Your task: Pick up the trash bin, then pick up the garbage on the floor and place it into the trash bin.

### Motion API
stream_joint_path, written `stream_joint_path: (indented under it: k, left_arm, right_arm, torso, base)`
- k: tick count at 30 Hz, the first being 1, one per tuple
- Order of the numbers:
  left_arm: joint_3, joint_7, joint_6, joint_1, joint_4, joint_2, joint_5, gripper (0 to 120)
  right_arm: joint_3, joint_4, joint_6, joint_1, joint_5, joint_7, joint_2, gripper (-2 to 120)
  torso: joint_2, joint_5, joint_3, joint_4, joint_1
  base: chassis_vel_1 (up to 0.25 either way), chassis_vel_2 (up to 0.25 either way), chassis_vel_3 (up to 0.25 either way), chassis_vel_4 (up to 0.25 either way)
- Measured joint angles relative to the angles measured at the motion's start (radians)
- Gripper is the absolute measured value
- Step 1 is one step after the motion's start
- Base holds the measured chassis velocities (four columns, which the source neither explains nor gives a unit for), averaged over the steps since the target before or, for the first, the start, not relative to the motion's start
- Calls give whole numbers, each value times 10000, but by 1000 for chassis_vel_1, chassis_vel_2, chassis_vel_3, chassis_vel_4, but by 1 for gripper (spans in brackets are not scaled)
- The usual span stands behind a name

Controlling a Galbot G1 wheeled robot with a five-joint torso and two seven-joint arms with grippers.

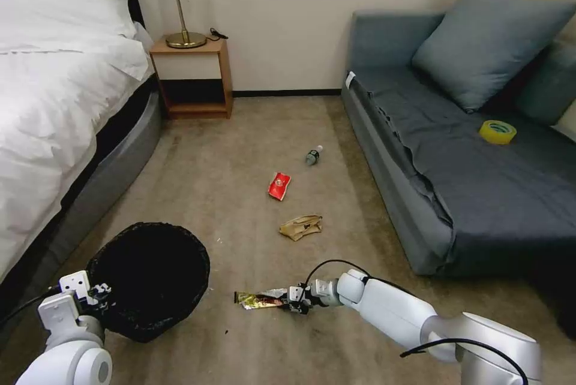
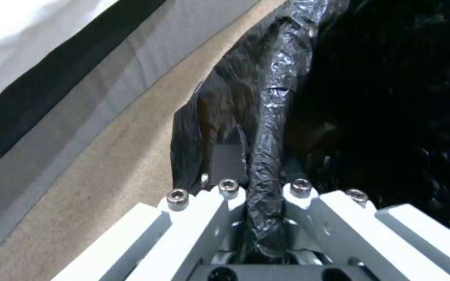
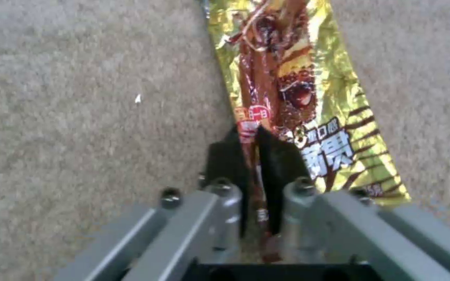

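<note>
On the carpeted floor [image 1: 198,175] between the bed [image 1: 54,103] and the grey sofa [image 1: 456,181], the right end effector [image 1: 296,300] reaches low and is closing on one end of the long gold-brown snack wrapper [image 1: 259,299]; the right wrist view shows its two dark fingertips [image 3: 282,160] around a fold of the wrapper [image 3: 287,86], while the rest of the wrapper stretches away over the carpet. The left end effector [image 1: 99,294] sits at the near rim of the trash bin [image 1: 150,277], which is beside the foot of the bed, and the left wrist view shows it clamped on a bunched strip of the crinkled black bag [image 2: 266,128] that lines the bin. Farther out on the floor lie the crumpled tan paper [image 1: 301,226], then the red snack packet [image 1: 279,185], and beyond that the small clear bottle [image 1: 312,156] with its white cap, close to the sofa's front edge; the three are apart from one another. A yellow tape roll [image 1: 498,131] rests on the sofa seat below a blue-grey cushion [image 1: 486,43], and a lamp [image 1: 180,1] stands on the wooden nightstand [image 1: 193,76] against the back wall.
</note>
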Motion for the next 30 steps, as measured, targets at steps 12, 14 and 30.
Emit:
stream_joint_path:
  k: [12,14,30]
  left_arm:
    - [44,8,-36,-14,53,-9,61,2]
    - [44,9,-37,-14,53,-6,61,2]
    - [148,15,-39,-137,122,36,85,2]
  right_arm:
    - [55,277,53,-47,187,101,-119,0]
    - [54,380,21,-46,238,102,-169,0]
    - [446,1933,42,171,1109,117,-1516,0]
  torso:
    - [0,-1,0,-1,0]
    - [0,-1,0,-1,0]
    - [0,0,0,-2,0]
  base:
    - [0,0,0,0]
    - [0,0,0,0]
    - [0,0,0,0]
